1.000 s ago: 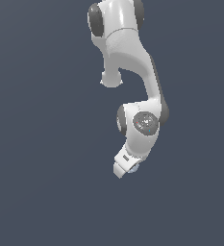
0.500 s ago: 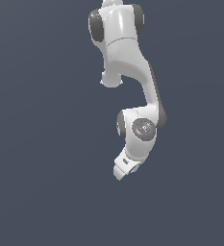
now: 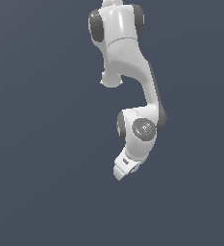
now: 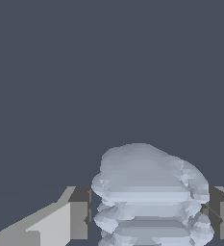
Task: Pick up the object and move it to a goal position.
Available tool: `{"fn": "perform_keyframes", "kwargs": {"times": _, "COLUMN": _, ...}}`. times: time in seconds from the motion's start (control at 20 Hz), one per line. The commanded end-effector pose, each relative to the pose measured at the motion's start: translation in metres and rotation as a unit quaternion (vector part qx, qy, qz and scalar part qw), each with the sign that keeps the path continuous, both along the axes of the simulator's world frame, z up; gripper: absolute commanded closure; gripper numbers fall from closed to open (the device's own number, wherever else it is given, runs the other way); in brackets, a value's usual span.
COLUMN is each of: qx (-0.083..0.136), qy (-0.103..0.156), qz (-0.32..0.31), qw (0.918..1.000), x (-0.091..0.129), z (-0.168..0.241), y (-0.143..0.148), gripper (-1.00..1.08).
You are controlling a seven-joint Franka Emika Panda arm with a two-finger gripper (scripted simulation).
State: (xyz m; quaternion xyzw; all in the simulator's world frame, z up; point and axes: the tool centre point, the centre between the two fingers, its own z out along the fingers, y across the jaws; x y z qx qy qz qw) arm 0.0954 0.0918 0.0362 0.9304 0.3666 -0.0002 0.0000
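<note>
The object (image 4: 149,197) is a pale blue-grey lumpy thing. In the wrist view it fills the gap between my two fingers (image 4: 79,218), and both pads touch its sides. My gripper (image 4: 149,221) is shut on it. In the exterior view the white arm hangs down the middle, with the gripper (image 3: 120,173) at its lower end. A small pale blue bit of the object (image 3: 135,168) peeks out beside the hand; the rest is hidden by the hand.
Only a uniform dark blue-grey background shows around the arm in both views. No other objects, edges or goal marker are visible.
The arm's elbow and wrist joint have shifted slightly downward in the exterior view. The hand has barely moved.
</note>
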Motion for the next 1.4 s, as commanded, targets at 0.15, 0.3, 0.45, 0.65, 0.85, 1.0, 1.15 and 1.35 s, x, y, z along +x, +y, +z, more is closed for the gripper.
{"fn": "perform_keyframes", "kwargs": {"times": 0.15, "qx": 0.000, "qy": 0.000, "qz": 0.000, "qw": 1.0000, "x": -0.001, "z": 0.004, "y": -0.003, "gripper": 1.08}}
{"fn": "perform_keyframes", "kwargs": {"times": 0.3, "qx": 0.000, "qy": 0.000, "qz": 0.000, "qw": 1.0000, "x": -0.002, "z": 0.012, "y": -0.008, "gripper": 1.08}}
{"fn": "perform_keyframes", "kwargs": {"times": 0.45, "qx": 0.000, "qy": 0.000, "qz": 0.000, "qw": 1.0000, "x": -0.004, "z": 0.025, "y": -0.017, "gripper": 1.08}}
{"fn": "perform_keyframes", "kwargs": {"times": 0.65, "qx": 0.000, "qy": 0.000, "qz": 0.000, "qw": 1.0000, "x": -0.008, "z": 0.050, "y": -0.034, "gripper": 1.08}}
{"fn": "perform_keyframes", "kwargs": {"times": 0.85, "qx": 0.000, "qy": 0.000, "qz": 0.000, "qw": 1.0000, "x": -0.013, "z": 0.081, "y": -0.055, "gripper": 1.08}}
{"fn": "perform_keyframes", "kwargs": {"times": 1.0, "qx": 0.000, "qy": 0.000, "qz": 0.000, "qw": 1.0000, "x": -0.016, "z": 0.102, "y": -0.069, "gripper": 1.08}}
{"fn": "perform_keyframes", "kwargs": {"times": 1.15, "qx": 0.000, "qy": 0.000, "qz": 0.000, "qw": 1.0000, "x": -0.018, "z": 0.117, "y": -0.079, "gripper": 1.08}}
{"fn": "perform_keyframes", "kwargs": {"times": 1.35, "qx": 0.000, "qy": 0.000, "qz": 0.000, "qw": 1.0000, "x": -0.019, "z": 0.130, "y": -0.087, "gripper": 1.08}}
